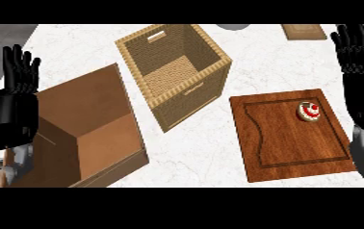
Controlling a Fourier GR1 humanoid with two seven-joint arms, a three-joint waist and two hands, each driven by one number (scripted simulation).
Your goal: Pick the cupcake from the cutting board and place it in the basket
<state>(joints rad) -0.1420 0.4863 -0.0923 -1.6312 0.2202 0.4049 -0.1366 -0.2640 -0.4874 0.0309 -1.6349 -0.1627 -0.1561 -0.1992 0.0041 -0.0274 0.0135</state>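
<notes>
White-and-red frosted cupcake sits on a brown wooden cutting board, right of the square woven basket; our left robot hand and right robot hand rest released.

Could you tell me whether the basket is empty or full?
Empty: the basket shows a bare woven floor; the cupcake sits on the cutting board.

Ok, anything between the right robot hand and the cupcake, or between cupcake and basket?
Nothing visible. The right robot hand is open at the right edge; the cupcake sits exposed on the board, with only bare counter before the open basket.
</notes>
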